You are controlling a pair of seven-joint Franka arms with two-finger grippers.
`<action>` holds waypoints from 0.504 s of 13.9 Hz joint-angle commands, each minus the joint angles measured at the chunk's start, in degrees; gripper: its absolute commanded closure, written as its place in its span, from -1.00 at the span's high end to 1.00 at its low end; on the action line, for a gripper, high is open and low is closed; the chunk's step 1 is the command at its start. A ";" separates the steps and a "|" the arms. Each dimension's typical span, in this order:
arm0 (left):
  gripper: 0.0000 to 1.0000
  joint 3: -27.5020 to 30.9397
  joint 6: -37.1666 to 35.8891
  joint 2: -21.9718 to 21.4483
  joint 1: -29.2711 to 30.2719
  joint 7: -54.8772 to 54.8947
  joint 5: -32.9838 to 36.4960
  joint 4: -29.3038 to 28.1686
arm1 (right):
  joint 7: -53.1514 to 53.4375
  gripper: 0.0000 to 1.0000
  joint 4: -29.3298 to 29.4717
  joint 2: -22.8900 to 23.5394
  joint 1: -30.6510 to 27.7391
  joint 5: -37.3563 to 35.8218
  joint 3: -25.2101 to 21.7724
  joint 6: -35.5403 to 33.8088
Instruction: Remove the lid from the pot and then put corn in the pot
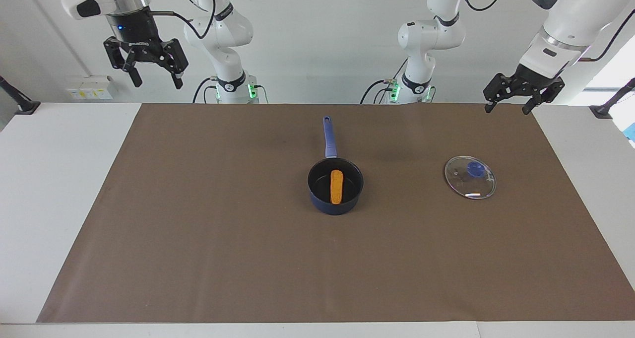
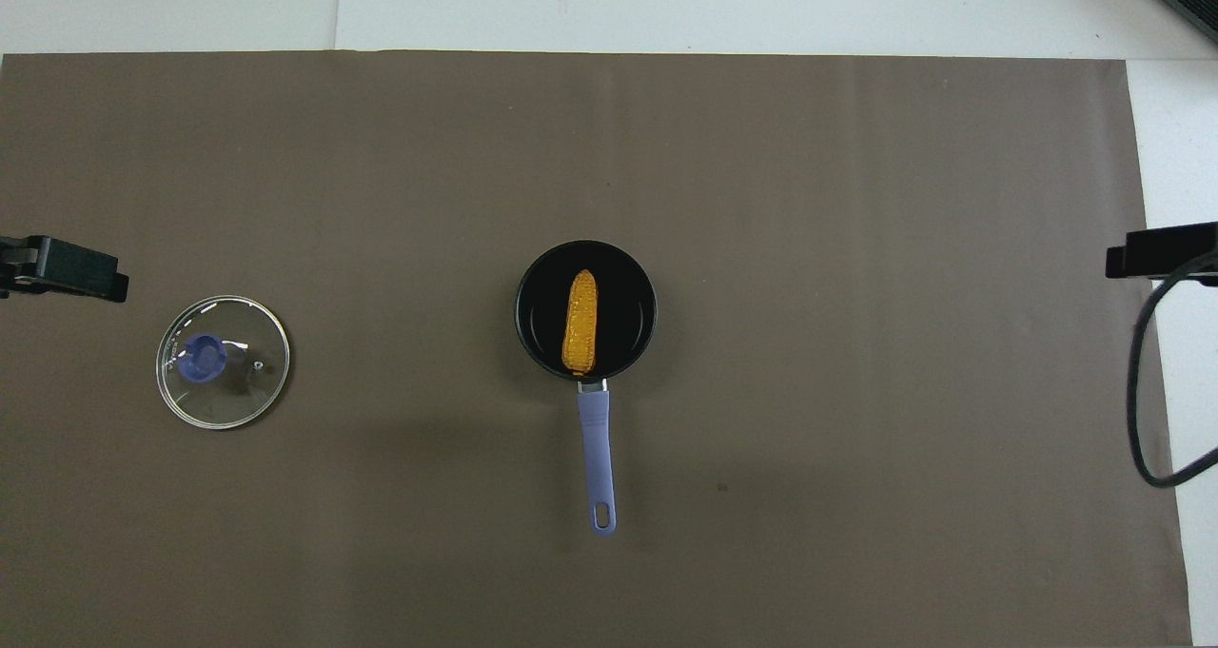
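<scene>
**Corn in the pot, lid off, both grippers up and empty**

The corn (image 1: 337,186) lies lengthwise in the pot (image 1: 317,195) at mid-mat, the pot's handle (image 1: 329,137) pointing to twelve o'clock in the facing view, toward the robots. The lid (image 1: 470,177) sits flat on the brown mat (image 1: 198,229), knob up, at the pot's three o'clock there. The left gripper (image 1: 509,106) hangs over the mat's side, jaws apart, holding nothing. The right gripper (image 1: 155,79) is high at the right arm's end, fingers spread, empty.

White arms, black hands, black cables
</scene>
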 commanded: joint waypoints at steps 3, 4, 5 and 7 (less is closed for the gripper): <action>1.00 -0.02 -0.23 -1.01 0.36 0.42 0.16 -0.79 | -3.74 1.00 -2.42 0.37 -0.52 0.18 -0.60 -1.71; 1.00 -0.02 -0.50 -1.01 0.36 0.33 0.16 -0.79 | -3.65 1.00 -3.12 0.55 -0.52 0.18 -0.60 -1.45; 1.00 -0.02 -0.50 -1.01 0.36 0.24 0.16 -0.79 | -3.47 1.00 -3.56 0.37 -0.52 0.18 -0.60 -1.36; 1.00 -0.02 -0.50 -1.01 0.44 0.24 0.16 -0.87 | -3.47 1.00 -3.48 0.55 -0.43 0.36 -0.60 -0.75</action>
